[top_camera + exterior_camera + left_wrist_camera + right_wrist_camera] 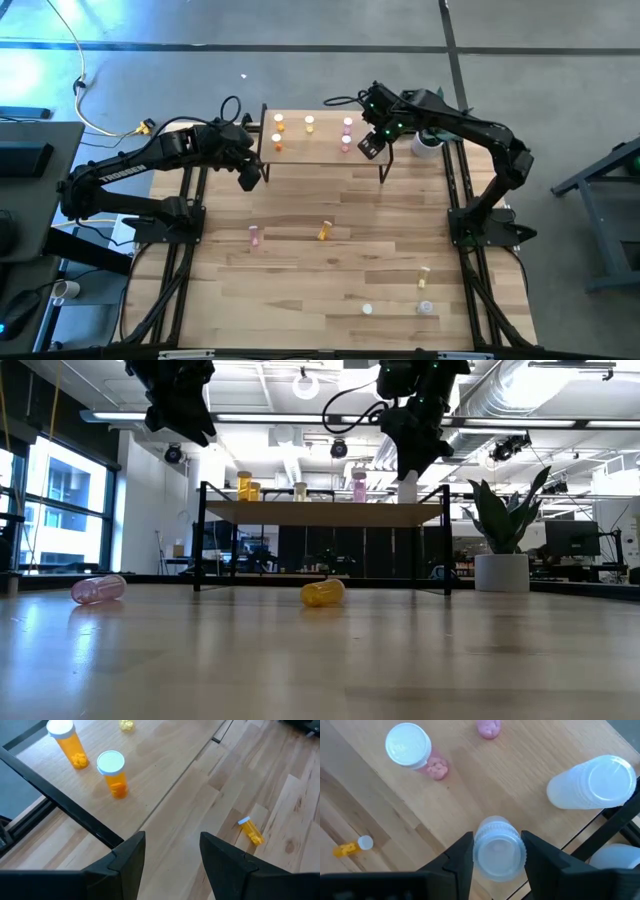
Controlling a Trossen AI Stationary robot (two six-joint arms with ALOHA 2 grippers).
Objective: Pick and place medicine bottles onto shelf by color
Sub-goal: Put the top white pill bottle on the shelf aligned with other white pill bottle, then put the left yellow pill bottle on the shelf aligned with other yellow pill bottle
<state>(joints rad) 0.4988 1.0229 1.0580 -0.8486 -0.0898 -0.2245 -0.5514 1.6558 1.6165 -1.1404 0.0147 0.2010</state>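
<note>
The shelf [320, 160] stands at the table's far edge and carries two orange bottles [114, 770], a yellow one [310, 124], two pink ones [412, 749] and a clear one [592, 781], all upright. My right gripper [497, 845] is over the shelf's right end, shut on another clear bottle [499, 851]. My left gripper [172, 845] hangs open and empty above the table in front of the shelf's left end [250, 178]. A pink bottle [254, 236] and a yellow one [325, 231] lie on their sides mid-table. My right gripper pinches the clear bottle between its two fingers, at its white cap and upper side wall [480, 851]. The fingers come from above, pointing down. The bottle stands upright in the hold over the shelf board; whether its bottom touches the board I cannot tell.
A yellow bottle [424, 272] and two clear ones [367, 309] [426, 308] lie near the table's front right. A white plant pot [428, 140] stands just right of the shelf. The shelf's black legs [446, 540] rise from the tabletop.
</note>
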